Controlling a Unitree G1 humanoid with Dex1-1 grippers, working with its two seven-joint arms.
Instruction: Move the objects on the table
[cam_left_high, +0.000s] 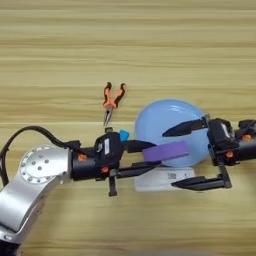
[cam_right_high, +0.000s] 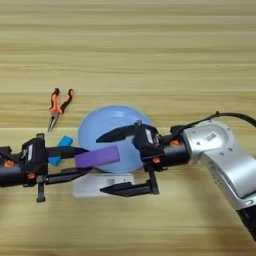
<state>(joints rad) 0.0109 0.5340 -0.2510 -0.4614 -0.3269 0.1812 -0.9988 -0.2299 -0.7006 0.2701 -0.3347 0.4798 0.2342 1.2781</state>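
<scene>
Table (cam_left_high: 128, 50) holds one pair of needle-nose pliers (cam_left_high: 112, 101) lying free behind the plate's left edge, one light blue plate (cam_left_high: 165, 120), one white flat card (cam_left_high: 165, 179) in front of the plate, one small blue piece (cam_left_high: 123, 135) and one purple bar (cam_left_high: 166, 151). Left gripper (cam_left_high: 145, 157) has its two fingers clamped on the left end of the purple bar, which is held over the plate's near rim. Right gripper (cam_left_high: 186, 156) sits with fingers wide apart, one over the plate and one over the card, holding nothing.

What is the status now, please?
Left gripper shut on purple bar. Right gripper open, facing it over blue plate. Pliers untouched.
</scene>
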